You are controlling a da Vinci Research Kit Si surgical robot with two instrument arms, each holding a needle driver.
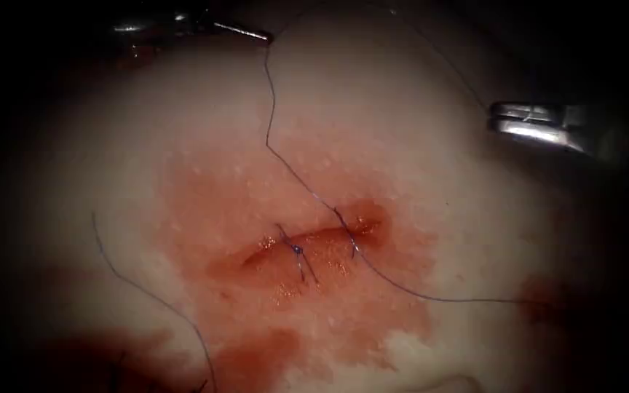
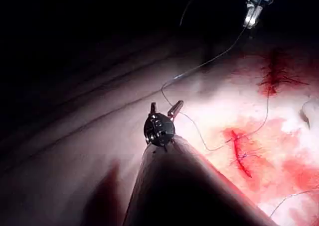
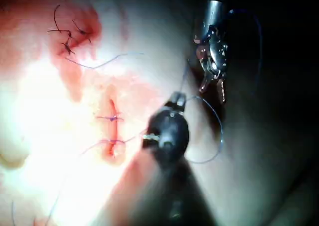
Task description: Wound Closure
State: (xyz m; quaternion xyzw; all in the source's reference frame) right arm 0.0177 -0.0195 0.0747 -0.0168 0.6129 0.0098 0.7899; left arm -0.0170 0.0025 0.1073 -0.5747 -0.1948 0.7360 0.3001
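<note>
- At the far edge of the tissue (image 1: pixel 416 167), above the cut (image 1: pixel 256 255) in the endoscope view, sat the left claw (image 2: pixel 166 108): jaws spread in a V, gripping nothing.
- Thread (image 1: pixel 269 109) bent right at its tip and brushed past one jaw; I couldn't tell whether it was hooked or just lying against it.
- Right claw (image 1: pixel 500 120) was out to the right of the cut, jaws looked closed on the thread's far end.
- Needle: couldn't tell where it was.
- From the left claw the thread dropped to the untied stitch (image 1: pixel 351 236) near the cut's right end, then trailed off right.
- Tied stitch (image 1: pixel 296 249) sat mid-cut.
- Cut's long axis ran left-right, rising slightly to the right.
- Both claws were well apart from the cut; the untied stitch lay on the right claw's side.
</note>
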